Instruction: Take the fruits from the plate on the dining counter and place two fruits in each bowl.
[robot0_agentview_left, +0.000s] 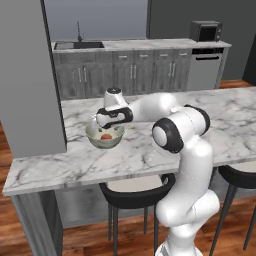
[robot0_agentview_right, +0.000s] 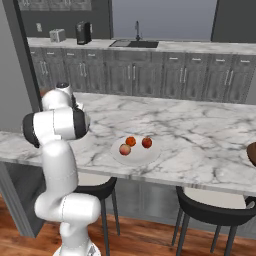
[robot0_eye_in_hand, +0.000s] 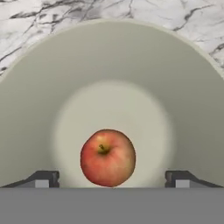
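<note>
Standing behind the long white marble dining counter veined in grey (robot0_agentview_right: 200, 135) is a run of grey kitchen cabinets with a sink and tap (robot0_agentview_right: 136, 42), a dark coffee maker (robot0_agentview_right: 82, 32) and a toaster (robot0_agentview_right: 57, 35) in the right base view, and a black microwave (robot0_agentview_left: 206, 31) in the left base view. Pale-seated stools (robot0_agentview_left: 137, 192) with dark backs are tucked under the near edge of the counter, and a grey wall panel (robot0_agentview_left: 27, 75) rises at its left end. The white arm bends at the elbow and reaches leftward over the marble, with its hand pointed down directly above the glossy pale cream-green bowl (robot0_agentview_left: 105, 136). The gripper (robot0_eye_in_hand: 112, 179) hangs over the bowl's opening with its two finger tips spread wide apart, holding nothing. One small round red-and-yellow apple-like fruit (robot0_eye_in_hand: 107, 157) lies on the bowl's floor between the tips, stem dimple upward. Three more small red-to-orange fruits (robot0_agentview_right: 131, 141) sit close together on the flat round white plate (robot0_agentview_right: 150, 156), which rests near the counter's front edge, well apart from the pale bowl. A dark brown bowl (robot0_agentview_right: 251, 154) shows partly at the right margin of the right base view.
</note>
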